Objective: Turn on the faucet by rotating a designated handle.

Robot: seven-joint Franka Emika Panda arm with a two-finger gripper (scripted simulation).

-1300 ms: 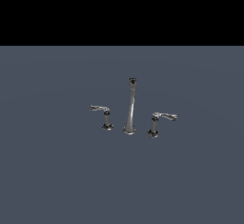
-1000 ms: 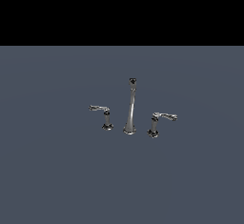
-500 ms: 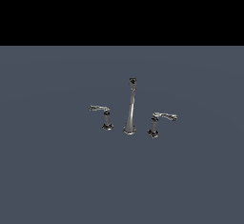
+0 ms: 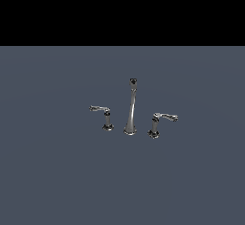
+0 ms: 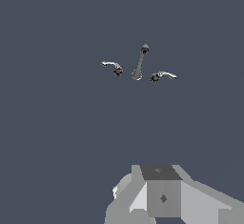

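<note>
The chrome faucet (image 4: 131,108) stands in the middle of a flat grey-blue surface, its tall slim spout curving up to a dark tip. The handle (image 4: 101,109) is the lever on the exterior view's left, a thin arm on a short flared post, pointing left. The wrist view shows the same set far ahead: the spout (image 5: 140,63) with the handle (image 5: 112,66) beside it. Only the grey blocky body of my gripper (image 5: 162,197) shows in the wrist view, well away from the faucet and touching nothing. Its fingers are not distinguishable. The arm is out of the exterior view.
A matching lever (image 4: 164,118) stands on the exterior view's right of the spout, its arm pointing right; it also appears in the wrist view (image 5: 163,76). The grey-blue surface (image 4: 57,181) spreads around the set, under a black band at the top.
</note>
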